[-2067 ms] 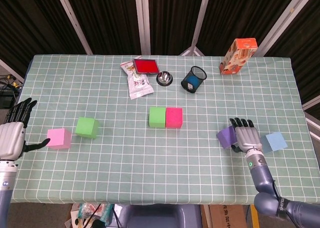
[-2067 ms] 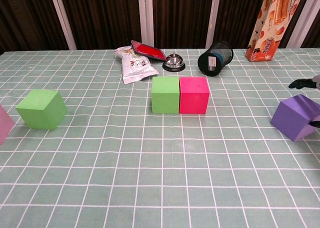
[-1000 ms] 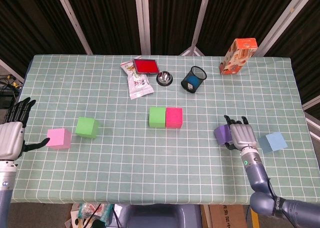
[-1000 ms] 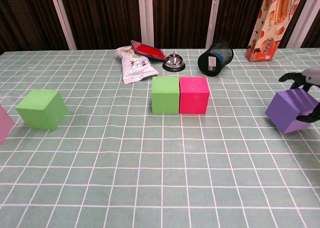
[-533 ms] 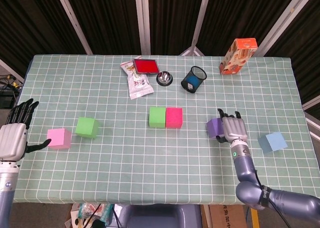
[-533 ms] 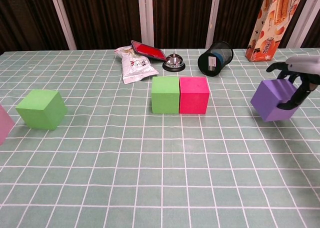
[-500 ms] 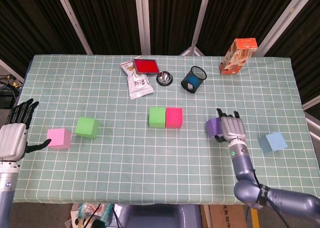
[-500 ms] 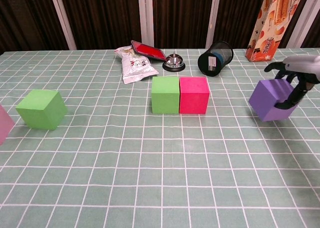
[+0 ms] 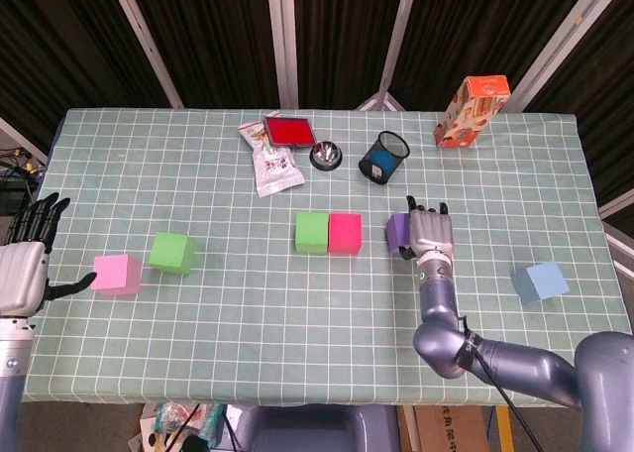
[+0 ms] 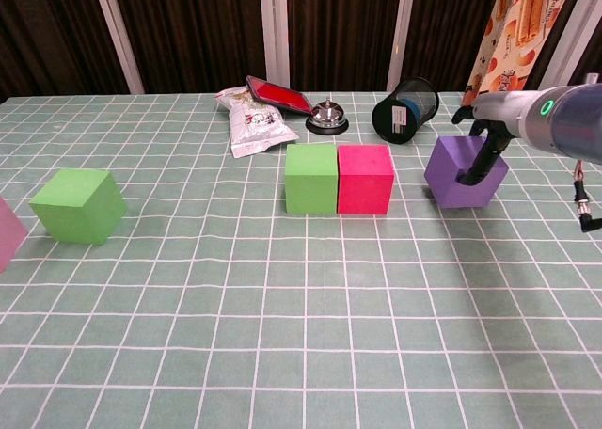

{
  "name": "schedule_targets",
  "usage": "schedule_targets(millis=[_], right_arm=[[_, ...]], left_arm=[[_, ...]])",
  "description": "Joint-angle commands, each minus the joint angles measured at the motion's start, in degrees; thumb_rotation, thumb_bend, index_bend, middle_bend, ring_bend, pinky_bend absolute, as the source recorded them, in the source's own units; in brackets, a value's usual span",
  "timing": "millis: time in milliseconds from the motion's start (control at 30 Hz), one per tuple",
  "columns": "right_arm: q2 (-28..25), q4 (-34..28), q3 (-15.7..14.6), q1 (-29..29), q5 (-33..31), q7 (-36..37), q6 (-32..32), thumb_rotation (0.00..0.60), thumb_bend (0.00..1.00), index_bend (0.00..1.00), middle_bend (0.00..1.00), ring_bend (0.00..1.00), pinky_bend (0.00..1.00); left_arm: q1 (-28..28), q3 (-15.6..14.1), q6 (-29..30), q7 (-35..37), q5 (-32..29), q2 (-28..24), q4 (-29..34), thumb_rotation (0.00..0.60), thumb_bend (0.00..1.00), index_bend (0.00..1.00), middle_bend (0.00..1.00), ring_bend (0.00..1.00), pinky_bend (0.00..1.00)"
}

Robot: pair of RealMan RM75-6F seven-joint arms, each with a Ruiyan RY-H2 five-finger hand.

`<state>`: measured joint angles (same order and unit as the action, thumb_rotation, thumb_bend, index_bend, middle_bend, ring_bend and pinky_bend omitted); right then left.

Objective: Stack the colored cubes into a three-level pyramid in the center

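Counter (image 9: 297, 363): checked cloth, clutter along the 12 o'clock edge, cubes spread across the middle band.

Base row looks half built: green cube (image 9: 311, 232) and magenta cube (image 9: 345, 232) sit touching, side by side at centre. Probably the first two of a three-wide bottom level.

Right hand (image 9: 428, 236) grips the purple cube (image 10: 465, 171), fingers wrapped over its far side. Cube is tilted, just off the magenta cube's 3 o'clock side, small gap between. From the hand, the cube is at its 9 o'clock, pressed into the palm. Looks like it's meant as the third base block.

Left hand (image 9: 22, 269) holds nothing, fingers spread, at the 9 o'clock edge. Pink cube (image 9: 116, 274) lies just at its 3 o'clock, second green cube (image 9: 171, 253) beyond that.

Blue cube (image 9: 539, 282) sits well apart, at 4 o'clock from the right hand.
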<state>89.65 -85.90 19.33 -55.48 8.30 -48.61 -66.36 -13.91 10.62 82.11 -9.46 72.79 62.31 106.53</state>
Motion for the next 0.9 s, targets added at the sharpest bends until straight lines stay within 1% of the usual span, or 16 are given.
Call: schedule_targets(millis=[33, 167, 367, 667, 767, 900], right_arm=[[1.99, 3.13, 0.96, -1.12, -1.55, -0.74, -0.25, 0.6, 0.34, 0.0, 0.4, 0.24, 0.0], [2.92, 4.61, 1.61, -1.49, -2.87, -1.34, -0.21, 0.6, 0.34, 0.0, 0.4, 0.24, 0.0], [3.45, 4.48, 1.75, -1.61, -3.36, -2.24, -0.67, 0.6, 0.34, 0.0, 0.4, 0.24, 0.0], [4.33, 4.03, 1.99, -0.97, -1.89, -0.8, -0.67, 0.6, 0.34, 0.0, 0.39, 0.24, 0.0], [4.34, 3.58, 2.04, -0.67, -1.47, -0.43, -0.7, 0.6, 0.34, 0.0, 0.33, 0.2, 0.0], [4.03, 2.72, 1.92, -0.32, -0.73, -0.2, -0.48, 0.6, 0.34, 0.0, 0.22, 0.11, 0.0]], left_arm=[[0.0, 0.09, -0.3, 0.26, -0.46, -0.05, -0.27, 0.6, 0.09, 0.0, 0.0, 0.0, 0.01], [-0.03, 0.27, -0.67, 0.69, -1.08, -0.13, -0.54, 0.6, 0.09, 0.0, 0.0, 0.0, 0.01], [-0.08, 0.25, -1.1, 1.02, -1.38, -0.23, -0.65, 0.6, 0.09, 0.0, 0.0, 0.0, 0.01], [0.06, 0.29, -0.75, 1.19, -1.04, -0.35, -0.29, 0.6, 0.09, 0.0, 0.0, 0.0, 0.01], [0.08, 0.23, -0.8, 1.22, -1.01, -0.4, -0.13, 0.6, 0.09, 0.0, 0.0, 0.0, 0.01], [0.07, 0.18, -0.81, 1.17, -0.86, -0.43, 0.0, 0.6, 0.09, 0.0, 0.0, 0.0, 0.01]])
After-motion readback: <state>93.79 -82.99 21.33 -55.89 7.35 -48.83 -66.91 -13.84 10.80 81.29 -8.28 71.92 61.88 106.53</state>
